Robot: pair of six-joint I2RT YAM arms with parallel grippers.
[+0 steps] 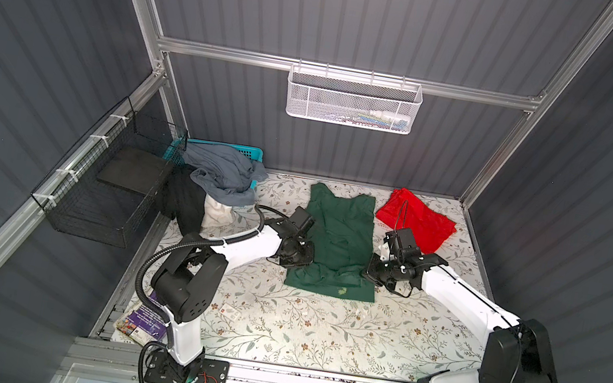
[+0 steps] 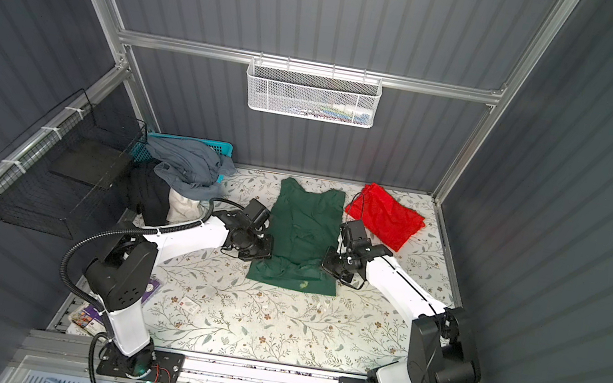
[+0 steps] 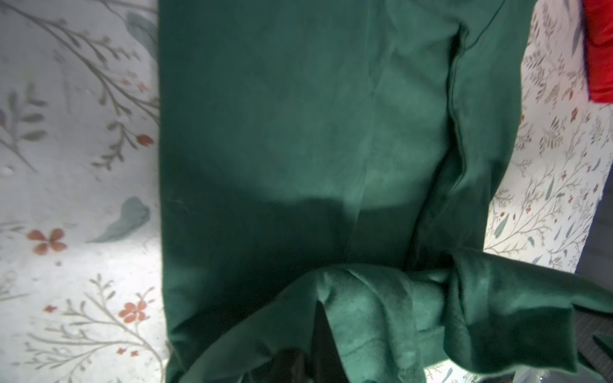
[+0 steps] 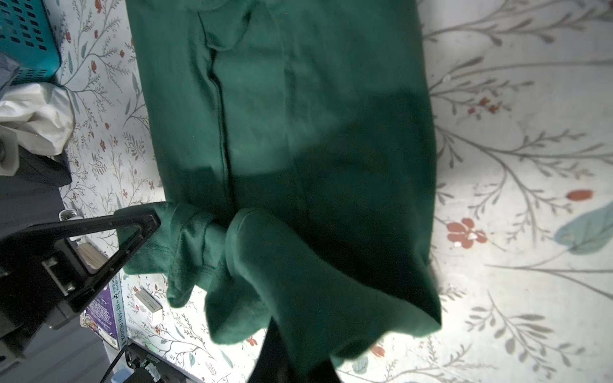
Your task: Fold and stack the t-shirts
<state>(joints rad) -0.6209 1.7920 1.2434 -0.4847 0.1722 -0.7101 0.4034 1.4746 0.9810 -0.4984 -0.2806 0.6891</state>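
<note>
Green shirt [image 1: 339, 223] hem sits bunched, pinched by left gripper [image 4: 154, 222] and right gripper [image 1: 370, 271]; uneven pulling could skew the fold.

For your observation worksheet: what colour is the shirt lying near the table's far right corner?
The t-shirt is bright red, clearest in a top view.

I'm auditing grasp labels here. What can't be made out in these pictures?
- Right gripper: fingertips buried in bunched green t-shirt hem, right wrist view.
- White mesh basket: contents too small behind the mesh, both top views.
- Red t-shirt: cut off by the frame edge, left wrist view.
</note>
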